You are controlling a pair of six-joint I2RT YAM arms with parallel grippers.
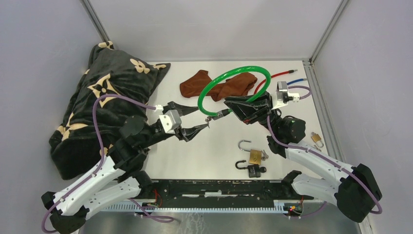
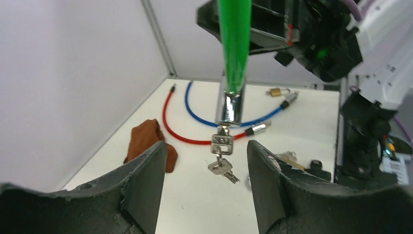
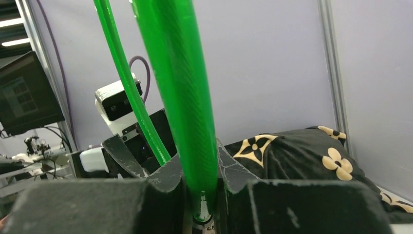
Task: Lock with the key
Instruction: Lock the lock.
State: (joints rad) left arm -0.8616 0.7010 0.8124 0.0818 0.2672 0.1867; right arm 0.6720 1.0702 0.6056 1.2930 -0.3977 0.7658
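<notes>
- The right gripper (image 3: 200, 175) is clenched on a green cable (image 2: 234, 44), holding it up over the middle of the table (image 1: 214, 151), clear of the surface.
- The cable's silver barrel (image 2: 229, 108) points left toward the left gripper (image 2: 206, 148). The key (image 2: 221, 144) sits in the barrel's end, and spare keys (image 2: 221, 168) dangle below it.
- The left gripper is released, with its jaws wide apart, one on each side of the key and touching nothing.
- The step in hand appears to be gripping the key to turn it.
- To do this well, the left gripper should move in until its pads span the key's flat head, not the loose spares.
- The jaws should close on the head's broad faces so it cannot slip when twisted.
- The wrist's roll should line up with the barrel, so the turn twists the key rather than bending it.
- The right gripper must hold firm, because the barrel hangs on a bendy cable and may swing or rotate with the key.
- These views do not show whether the cable's other end is seated in the barrel.
- Loose padlocks (image 1: 253, 156) lie on the near right of the table and play no part.
</notes>
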